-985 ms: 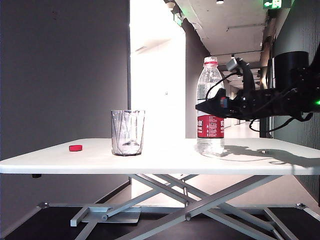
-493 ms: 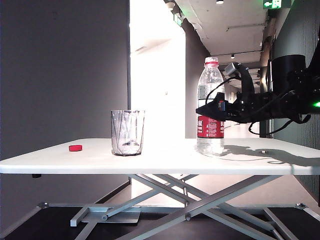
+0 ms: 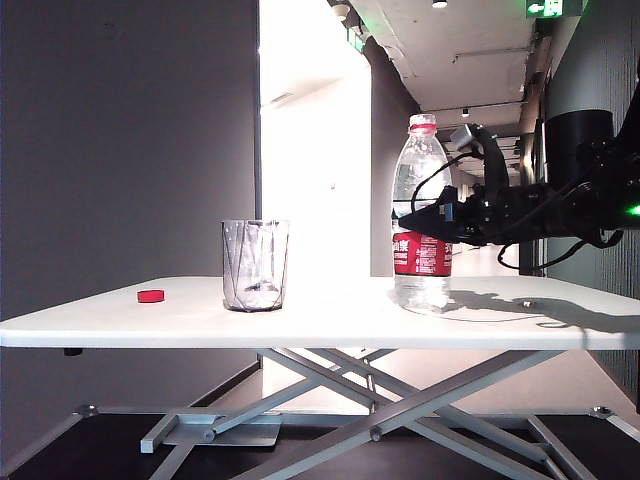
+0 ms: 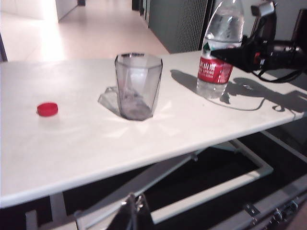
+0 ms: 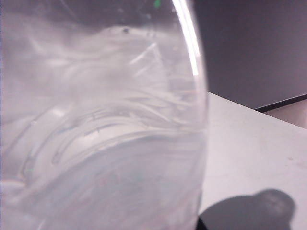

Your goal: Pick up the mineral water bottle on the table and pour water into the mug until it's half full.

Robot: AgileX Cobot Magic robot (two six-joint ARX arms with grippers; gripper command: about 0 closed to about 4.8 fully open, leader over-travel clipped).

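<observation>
mineral water bottle (image 3: 420, 215): clear ribbed plastic, red label; right gripper (image 3: 412, 223) clasps it; left gripper (image 4: 133, 213) unclear.

In your right wrist view the bottle (image 5: 100, 124) fills most of the frame, blurred and cut off on three sides; you see no label, no neck and none of the right gripper's fingers there. In the exterior view the right gripper (image 3: 415, 221) sits at the bottle's label, but its dark tips merge with the bottle (image 3: 421, 215), so you cannot tell whether they touch it. The right arm runs off that view's edge. In the left wrist view the left gripper (image 4: 133, 214) shows only as a dark tip at the frame's edge, its jaws unreadable, and the bottle's top (image 4: 225, 19) is cropped.
</observation>
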